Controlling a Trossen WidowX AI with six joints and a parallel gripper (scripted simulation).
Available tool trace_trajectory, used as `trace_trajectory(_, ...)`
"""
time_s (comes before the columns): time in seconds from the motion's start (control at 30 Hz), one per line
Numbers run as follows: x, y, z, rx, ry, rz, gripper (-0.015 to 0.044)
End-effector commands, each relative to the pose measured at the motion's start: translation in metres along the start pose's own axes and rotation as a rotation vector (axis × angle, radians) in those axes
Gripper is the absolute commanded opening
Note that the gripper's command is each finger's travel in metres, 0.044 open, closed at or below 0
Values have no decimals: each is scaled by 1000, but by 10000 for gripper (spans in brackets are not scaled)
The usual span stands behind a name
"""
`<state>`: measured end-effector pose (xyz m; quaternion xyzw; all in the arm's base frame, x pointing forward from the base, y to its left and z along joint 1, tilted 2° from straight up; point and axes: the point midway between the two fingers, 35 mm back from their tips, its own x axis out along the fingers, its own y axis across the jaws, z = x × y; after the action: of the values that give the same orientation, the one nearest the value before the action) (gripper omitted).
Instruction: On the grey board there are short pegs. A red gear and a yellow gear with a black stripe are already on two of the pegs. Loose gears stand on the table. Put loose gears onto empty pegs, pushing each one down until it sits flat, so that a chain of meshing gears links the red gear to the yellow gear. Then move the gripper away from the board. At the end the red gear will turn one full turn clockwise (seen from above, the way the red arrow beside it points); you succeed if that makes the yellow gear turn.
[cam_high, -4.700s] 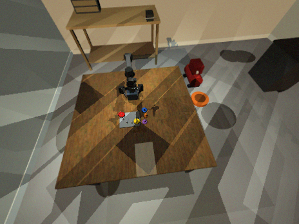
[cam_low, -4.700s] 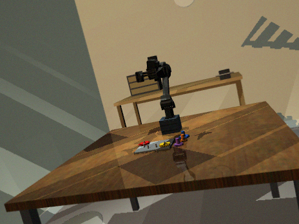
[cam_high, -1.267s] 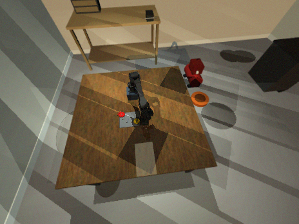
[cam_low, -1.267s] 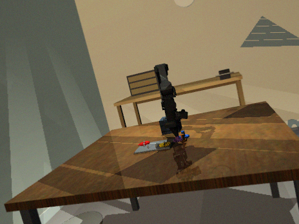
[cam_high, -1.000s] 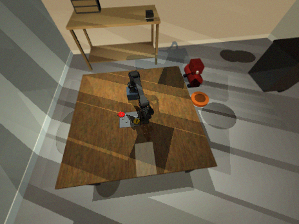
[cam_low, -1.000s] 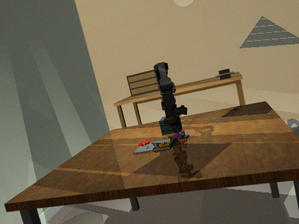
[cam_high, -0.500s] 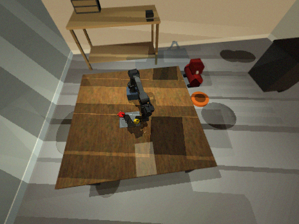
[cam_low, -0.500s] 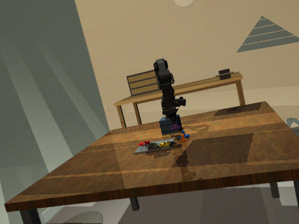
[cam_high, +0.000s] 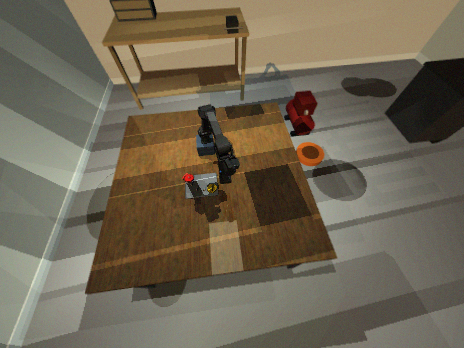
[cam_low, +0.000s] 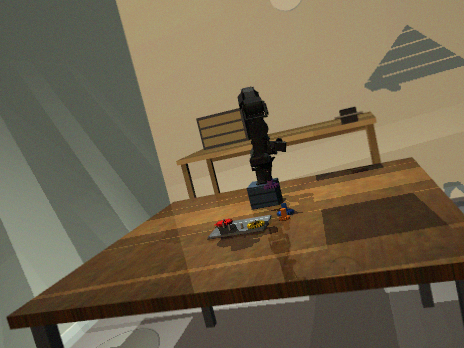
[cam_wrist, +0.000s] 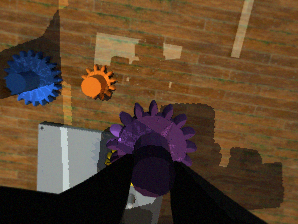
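The claw is closed most of the way, its two fingers pinching the round knob on top of the purple gear; the gear hangs above the desk, teeth all round it free of the fingers. In the wrist view it hides part of the grey board and most of the yellow gear; the red gear sits at the other end of the board.

The purple gear looks light and stiff, likely hard plastic; it should not squash, though the smooth knob could let it twist or tip if a tooth catches, so the knob, gripped squarely, is the right hold; pressing down should be straight, with the teeth eased into mesh rather than forced. The orange gear and the blue gear stand on the desk beside the board, each with its own knob to take; the small orange one would probably be the easier to knock over.

No brand, label or writing can be read on any of them.
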<state>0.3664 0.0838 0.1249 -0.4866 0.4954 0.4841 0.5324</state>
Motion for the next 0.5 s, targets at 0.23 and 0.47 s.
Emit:
trace_trajectory(0.23,2,-3,-20,-1,-3,-8,0)
trace_trajectory(0.47,11,0,-41,20,2,6,0)
